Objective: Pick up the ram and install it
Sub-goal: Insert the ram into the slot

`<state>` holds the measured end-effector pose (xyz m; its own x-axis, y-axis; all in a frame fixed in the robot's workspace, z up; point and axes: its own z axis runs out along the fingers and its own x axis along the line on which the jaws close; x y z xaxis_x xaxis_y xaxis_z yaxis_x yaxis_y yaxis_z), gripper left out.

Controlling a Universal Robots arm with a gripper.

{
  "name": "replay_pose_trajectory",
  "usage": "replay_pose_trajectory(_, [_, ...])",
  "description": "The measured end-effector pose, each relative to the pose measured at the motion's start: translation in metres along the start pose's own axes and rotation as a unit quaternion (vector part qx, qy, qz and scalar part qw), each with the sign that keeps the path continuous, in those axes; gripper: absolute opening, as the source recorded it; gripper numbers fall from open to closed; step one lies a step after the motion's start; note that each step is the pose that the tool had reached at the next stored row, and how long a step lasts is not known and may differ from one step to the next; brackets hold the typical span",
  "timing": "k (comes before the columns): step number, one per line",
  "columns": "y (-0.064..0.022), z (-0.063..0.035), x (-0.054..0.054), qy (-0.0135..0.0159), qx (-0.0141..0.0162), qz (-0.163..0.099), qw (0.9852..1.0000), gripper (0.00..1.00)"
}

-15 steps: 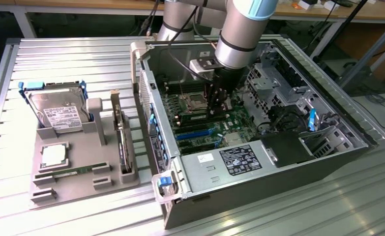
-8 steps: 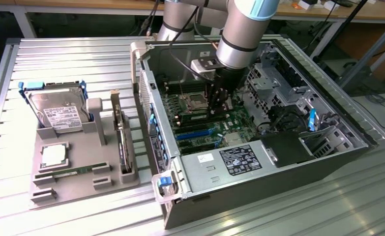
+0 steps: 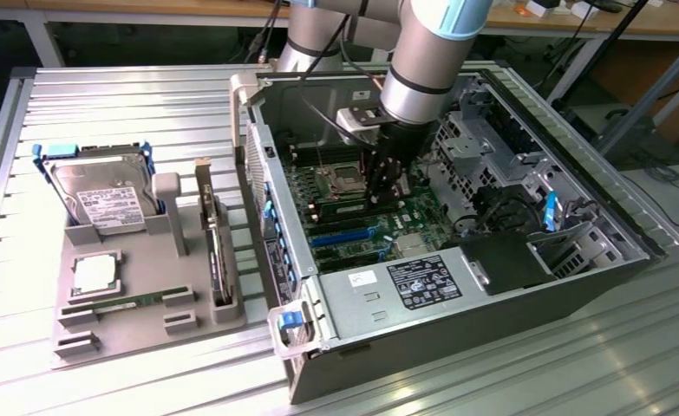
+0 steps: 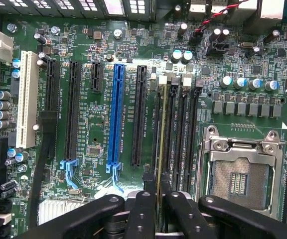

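Inside the open case [image 3: 455, 295], nearly closed fingers [image 4: 144, 204] pinch the ram [image 4: 159, 149], its thin edge lined along the memory slots [image 4: 181, 129].

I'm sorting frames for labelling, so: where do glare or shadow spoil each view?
Exterior view: the metal table glares pale in front of the case, and the motherboard inside lies darker under the arm. Wrist view: the motherboard is evenly lit, one bright spot at its edge is washed out, and the black gripper shows as dark shapes.
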<state>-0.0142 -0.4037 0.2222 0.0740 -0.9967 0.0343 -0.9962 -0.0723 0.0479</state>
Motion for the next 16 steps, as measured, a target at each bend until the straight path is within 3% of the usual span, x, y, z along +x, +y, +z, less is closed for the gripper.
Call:
replay_pose_trajectory(4, [0.0001,-0.0008,0.000,0.0000,0.0000,0.000,1.0000,0.21])
replay_pose_trajectory(5, [0.0009,-0.0141,0.000,0.0000,0.0000,0.000,1.0000,0.21])
replay_pose_trajectory(6, [0.0014,-0.0210,0.000,0.0024,-0.0006,0.001,1.0000,0.21])
replay_pose_trajectory(7, [0.0020,-0.0361,-0.001,0.0074,-0.0013,0.001,1.0000,0.20])
replay_pose_trajectory(9, [0.0024,-0.0478,-0.003,0.0114,-0.0017,0.001,0.9999,0.11])
replay_pose_trajectory(10, [0.0023,-0.0486,-0.003,0.0162,-0.0023,0.001,0.9999,0.11])
replay_pose_trajectory(13, [-0.0203,-0.0498,-0.001,0.0170,-0.0024,0.001,0.9999,0.11])
replay_pose_trajectory(16, [-0.0336,-0.0501,0.000,0.0169,-0.0024,0.001,0.9999,0.11])
